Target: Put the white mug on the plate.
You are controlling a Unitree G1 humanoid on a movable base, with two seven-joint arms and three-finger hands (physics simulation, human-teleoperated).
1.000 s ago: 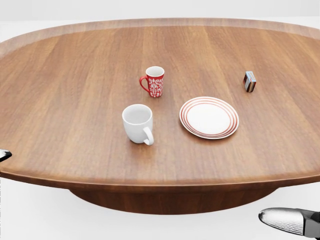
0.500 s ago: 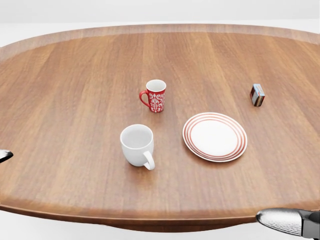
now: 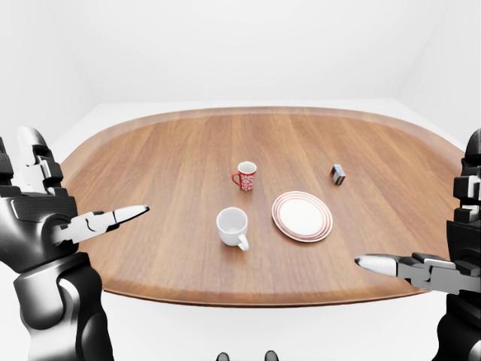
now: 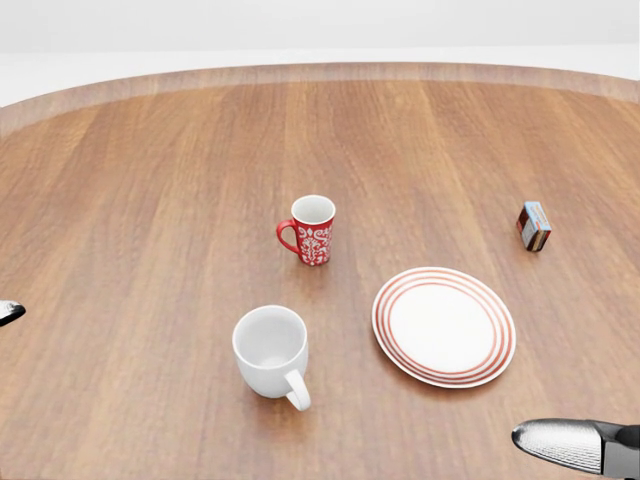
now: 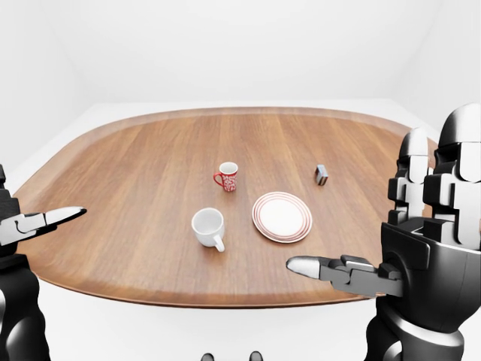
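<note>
- The white mug [image 4: 271, 349] is seen upright on the oval wooden table [image 4: 130, 210], just left of the red-striped plate [image 4: 444, 325] in the head view.
- The left hand [image 3: 45, 210] and right hand [image 5: 421, 248] are held spread wide, nothing grasped, well apart from the mug.

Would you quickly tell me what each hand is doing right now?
Left hand: open, holding nothing.
Right hand: open, holding nothing.
</note>
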